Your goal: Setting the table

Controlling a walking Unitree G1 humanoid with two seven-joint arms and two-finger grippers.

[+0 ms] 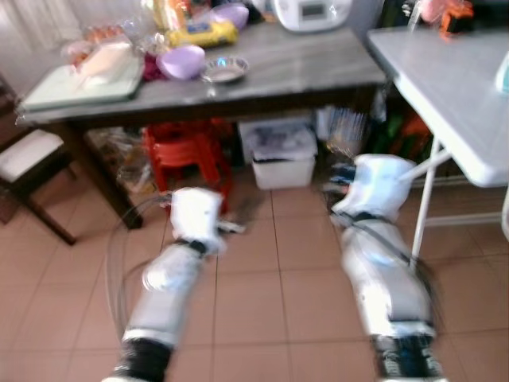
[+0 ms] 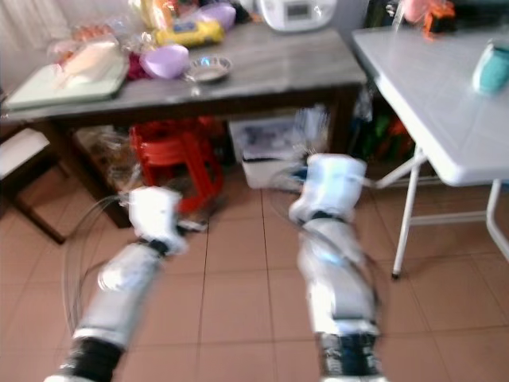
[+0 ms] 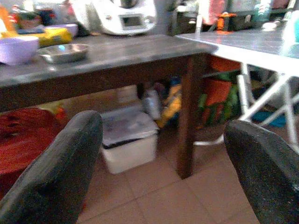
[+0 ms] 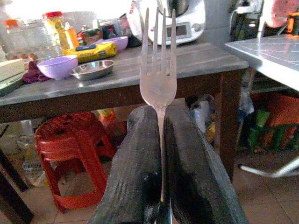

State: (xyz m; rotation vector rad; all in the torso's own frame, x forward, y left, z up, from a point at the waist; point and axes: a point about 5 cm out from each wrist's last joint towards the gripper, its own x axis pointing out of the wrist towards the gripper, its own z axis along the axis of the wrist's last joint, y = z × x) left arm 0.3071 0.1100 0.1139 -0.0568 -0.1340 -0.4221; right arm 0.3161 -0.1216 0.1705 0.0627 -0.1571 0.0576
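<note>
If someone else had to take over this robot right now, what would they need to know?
Right gripper: shut on a fork, tines pointing away from the wrist.
Left gripper: open, holding nothing.
Both arms are held out over the tiled floor, short of the tables.
Dark table: purple bowl and metal dish.
White folding table stands to the right.
Done: fork in hand. Left: placing it on a table.

Floor (image 1: 262, 278): terracotta tiles. Dark wooden bench (image 1: 318, 68), grey top, cluttered. White folding bench (image 1: 453, 95) beside it. Under the dark one: red plastic stool (image 4: 70, 154), white lidded bin (image 1: 280, 155). Chair (image 1: 28, 171) near its end.
</note>
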